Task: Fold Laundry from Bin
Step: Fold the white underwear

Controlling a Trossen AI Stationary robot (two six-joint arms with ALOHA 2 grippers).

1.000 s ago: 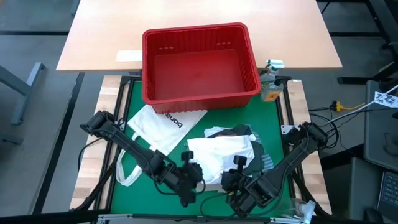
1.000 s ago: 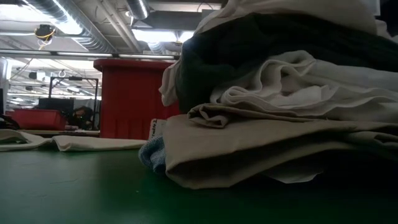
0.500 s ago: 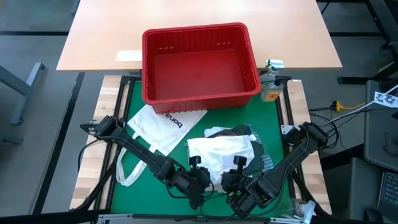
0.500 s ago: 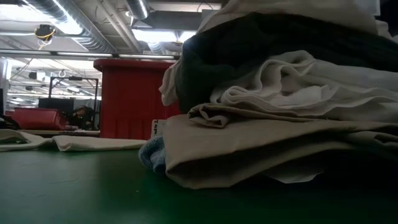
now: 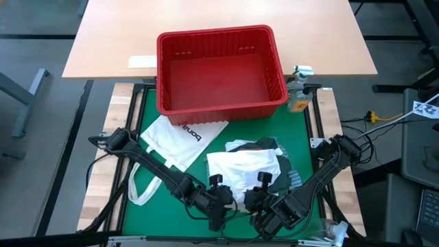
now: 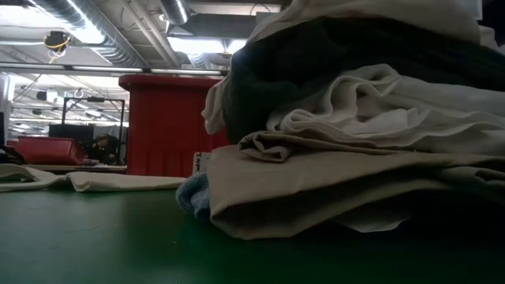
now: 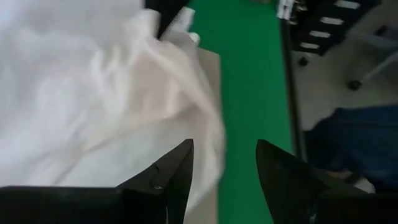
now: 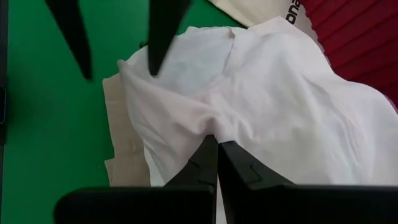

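Two dark arms reach in from the left and right sides of the desk (image 5: 130,206), meeting at the front edge of a heap of laundry (image 5: 250,168) on the green mat.

The left end effector (image 5: 221,200) sits at the near-left edge of the heap. Its own wrist view shows its fingers (image 7: 177,177) spread apart with green mat between them and nothing held; the white shirt (image 7: 93,99) lies just beside one finger.

The right end effector (image 5: 255,199) is at the near edge of the same heap, close to the left one. Its fingers (image 8: 208,165) are clenched together, their tips at a fold of the white shirt (image 8: 261,106); whether cloth is pinched between them cannot be told. A tan garment (image 8: 127,149) shows under the shirt's edge.

From the low view the pile is stacked: a tan shirt (image 6: 331,185) at the bottom, a white piece (image 6: 371,106) over it, a dark green-grey top (image 6: 331,55) above that, and a bit of blue cloth (image 6: 193,197) peeking out at the base.

The red bin (image 5: 219,68) stands at the far side of the mat, just beyond the heap, with no garments inside. A white tote bag (image 5: 175,140) with black lettering lies flat on the mat between the bin and the left arm, its straps trailing toward the near-left corner. A small bottle (image 5: 298,89) stands just beside the bin's right wall.
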